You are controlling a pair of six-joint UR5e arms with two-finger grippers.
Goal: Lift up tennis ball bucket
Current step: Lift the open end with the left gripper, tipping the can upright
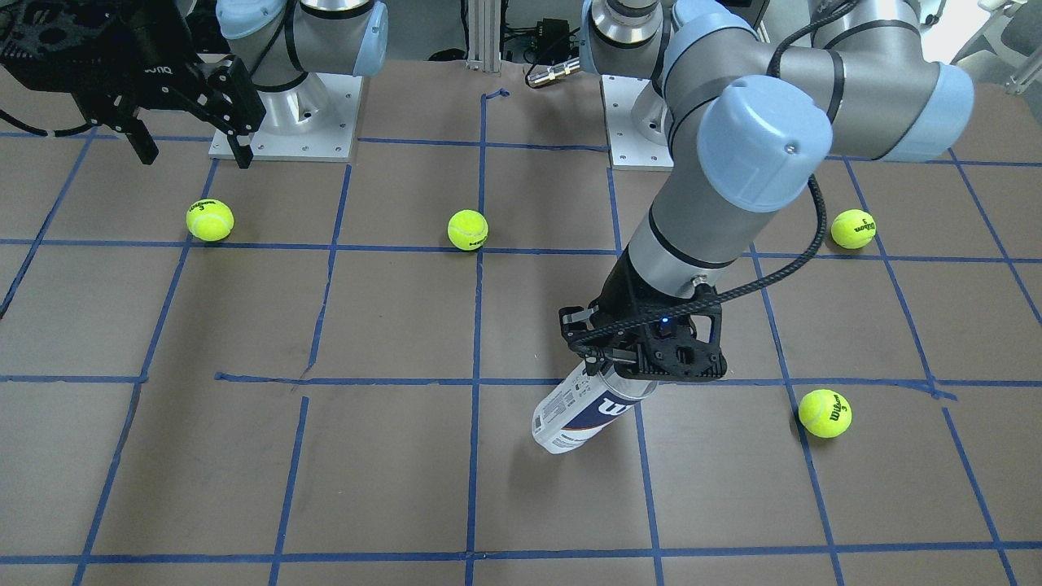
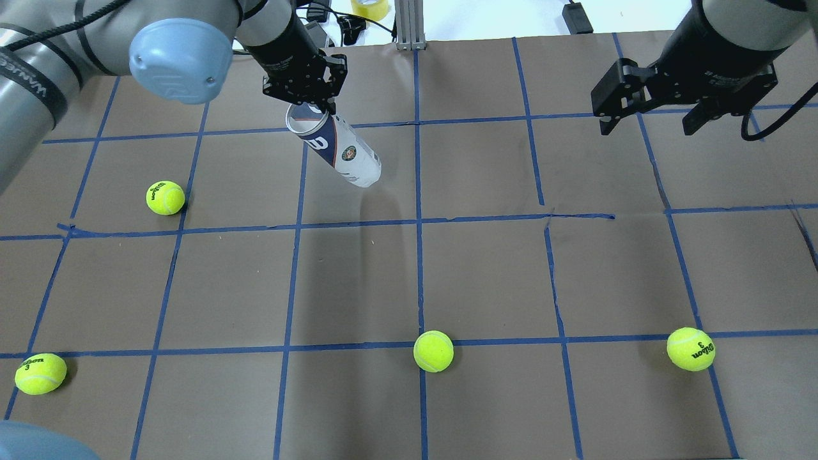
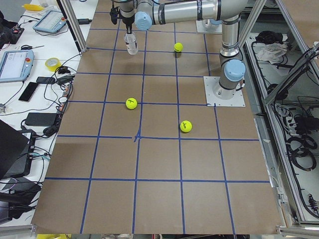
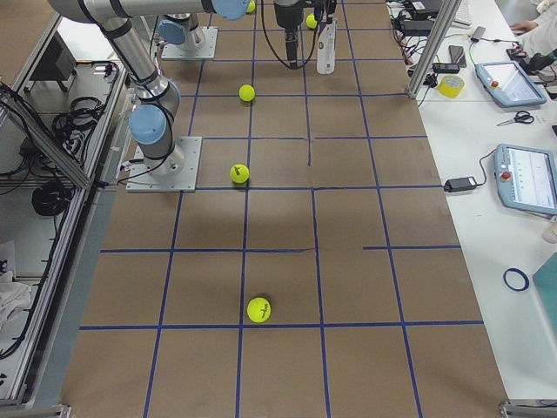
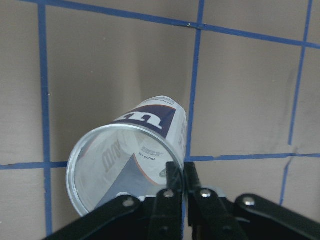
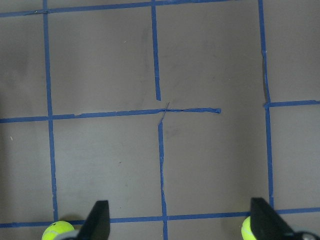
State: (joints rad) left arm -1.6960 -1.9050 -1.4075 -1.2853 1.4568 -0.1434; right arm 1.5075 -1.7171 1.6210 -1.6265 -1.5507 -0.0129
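Note:
The tennis ball bucket [image 2: 342,153] is a clear can with a white label and a navy band. It hangs tilted from my left gripper [image 2: 313,105], which is shut on its open rim, one finger inside and one outside. The left wrist view looks down into the can [image 5: 135,150], which seems empty, with the pinched fingers [image 5: 175,182] on its rim. In the front view the can [image 1: 582,411] slants down from the left gripper [image 1: 606,370], and its lower end appears just above the table. My right gripper [image 2: 648,124] is open and empty, high over its own side.
Several yellow-green tennis balls lie on the brown table with its blue tape grid: one near the can [image 2: 165,197], one at the near left [image 2: 40,374], one in the middle [image 2: 433,351], one at the right [image 2: 690,349]. An aluminium post [image 2: 406,25] stands at the far edge.

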